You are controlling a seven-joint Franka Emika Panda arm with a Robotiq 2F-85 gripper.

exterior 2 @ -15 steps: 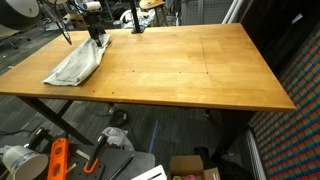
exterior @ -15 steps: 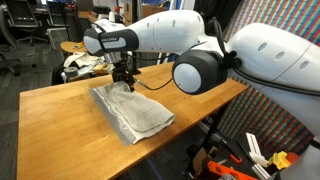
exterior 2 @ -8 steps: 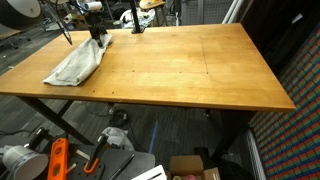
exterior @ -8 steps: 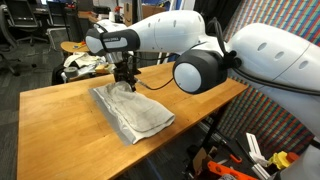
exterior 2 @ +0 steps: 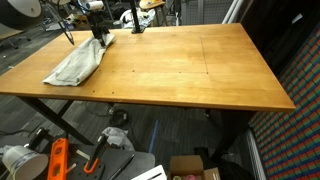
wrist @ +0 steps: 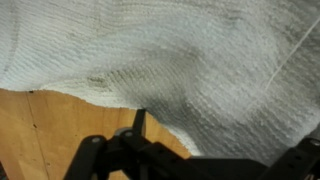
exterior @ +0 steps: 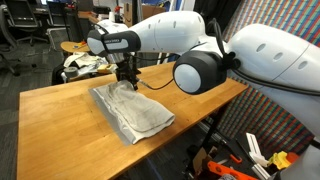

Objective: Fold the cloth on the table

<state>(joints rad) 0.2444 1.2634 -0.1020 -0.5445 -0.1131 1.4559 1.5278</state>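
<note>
The fingers (exterior: pixel 125 80) stand wide apart, gripping nothing, just above one end of the cloth (exterior: pixel 135 115). The desk (exterior 2: pixel 200 70) carries the cloth (pale, rumpled) flat near a corner, along one edge.

A wide wooden desk (exterior 2: pixel 190 70) fills most of the frame. A crumpled pale cloth (exterior 2: pixel 75 63) lies at its upper left, with the dark gripper (exterior 2: pixel 98 37) at the cloth's top end.

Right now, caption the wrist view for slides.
Open fingers above the edge of a white woven cloth on a light-brown wooden table.
</note>
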